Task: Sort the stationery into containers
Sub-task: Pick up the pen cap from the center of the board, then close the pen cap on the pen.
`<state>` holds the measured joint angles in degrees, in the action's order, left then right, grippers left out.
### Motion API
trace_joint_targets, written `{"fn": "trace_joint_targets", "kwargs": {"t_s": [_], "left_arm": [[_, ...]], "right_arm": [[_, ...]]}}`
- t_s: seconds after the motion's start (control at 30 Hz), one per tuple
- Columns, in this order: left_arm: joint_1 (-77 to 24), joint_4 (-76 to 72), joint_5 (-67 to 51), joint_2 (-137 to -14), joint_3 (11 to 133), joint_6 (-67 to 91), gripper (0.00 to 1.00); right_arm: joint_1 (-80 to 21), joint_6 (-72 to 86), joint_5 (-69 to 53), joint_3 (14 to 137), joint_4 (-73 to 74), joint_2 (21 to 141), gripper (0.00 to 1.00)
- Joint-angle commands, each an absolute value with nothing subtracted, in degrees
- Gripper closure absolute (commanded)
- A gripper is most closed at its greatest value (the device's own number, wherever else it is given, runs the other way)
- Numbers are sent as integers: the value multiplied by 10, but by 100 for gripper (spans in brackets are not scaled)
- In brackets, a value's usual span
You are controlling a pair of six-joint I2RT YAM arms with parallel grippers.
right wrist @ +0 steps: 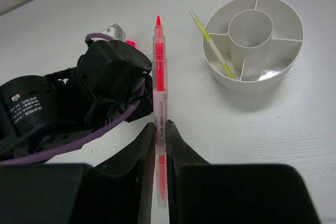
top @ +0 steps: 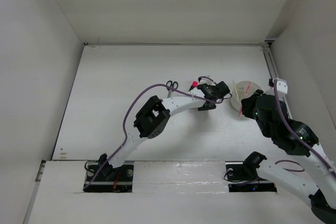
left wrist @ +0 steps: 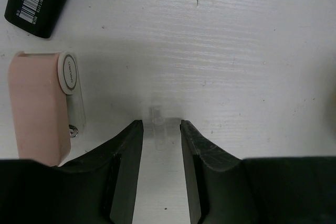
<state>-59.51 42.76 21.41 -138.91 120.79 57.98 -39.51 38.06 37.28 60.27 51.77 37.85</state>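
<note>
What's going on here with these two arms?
A robot is sorting stationery into a round white divided tub. Its right hand grips a thin red pen, not yet in the tub, where a yellow pen already leans. The left hand hangs low over the table, jaws apart, beside a pink plastic gadget.

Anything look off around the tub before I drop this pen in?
The yellow stick is askew: its lower end sits in one outer compartment of the white tub, while the upper end pokes out over the rim. Nothing looks spilled or damaged.
</note>
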Motion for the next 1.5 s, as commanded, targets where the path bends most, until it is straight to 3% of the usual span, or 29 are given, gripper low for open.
{"fn": "trace_joint_targets", "kwargs": {"t_s": [0.0,0.13,0.43,0.67,0.93,1.1,1.47], "left_arm": [[-593,466,222,-1405,1215,599,69],[-593,478,217,-1411,1215,599,72],[-593,498,211,-1434,1220,588,99],[-593,439,178,-1410,1189,534,100],[-582,331,186,-1227,1141,458,100],[-547,258,167,-1104,1075,411,100],[-489,-1,4,-763,750,313,100]], "right_arm": [[-401,372,366,604,487,370,100],[-401,372,366,604,482,365,100],[-401,372,360,615,482,354,100],[-401,367,349,615,476,359,100],[-401,361,314,603,457,354,100],[-401,323,180,560,364,319,100],[-401,316,-97,413,61,359,100]]}}
